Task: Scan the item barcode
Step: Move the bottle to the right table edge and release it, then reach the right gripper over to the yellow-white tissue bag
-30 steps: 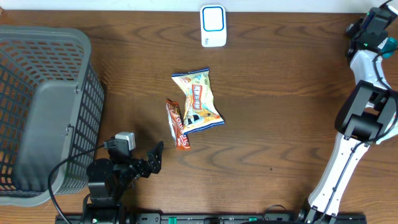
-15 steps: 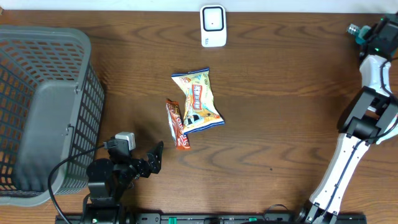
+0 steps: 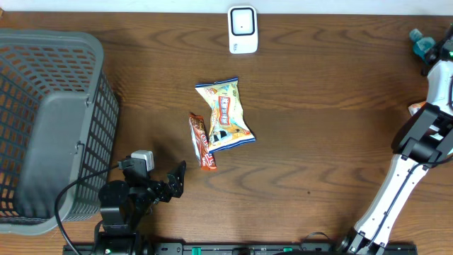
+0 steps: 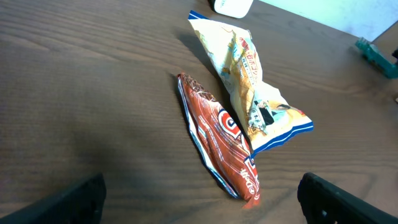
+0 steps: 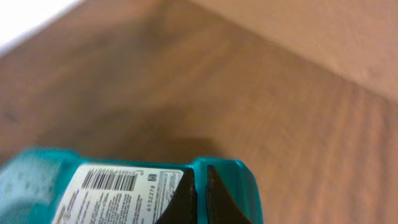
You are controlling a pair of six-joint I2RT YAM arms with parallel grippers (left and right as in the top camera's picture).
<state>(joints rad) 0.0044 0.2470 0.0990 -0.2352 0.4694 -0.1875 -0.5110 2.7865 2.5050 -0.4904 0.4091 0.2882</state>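
Note:
A yellow snack bag [image 3: 225, 113] [image 4: 249, 74] and a red-brown bar wrapper [image 3: 201, 142] [image 4: 217, 140] lie side by side mid-table. At the back edge stands the white and blue scanner [image 3: 242, 28]. My left gripper [image 3: 173, 183] [image 4: 202, 205] is open near the front edge, just short of the wrapper, with nothing between its fingers. A teal bottle [image 3: 422, 41] [image 5: 124, 186] lies at the far right, its white barcode label [image 5: 112, 182] facing the right wrist camera. My right gripper [image 5: 200, 169] is shut, its tips gripping the bottle.
A large grey mesh basket [image 3: 49, 127] takes up the left side of the table. The right arm's white links [image 3: 403, 177] stand along the right edge. The table's back edge runs just behind the scanner.
The right arm has swung toward the right edge, and more of the teal bottle shows beside it. The left arm and the two packets have not moved.

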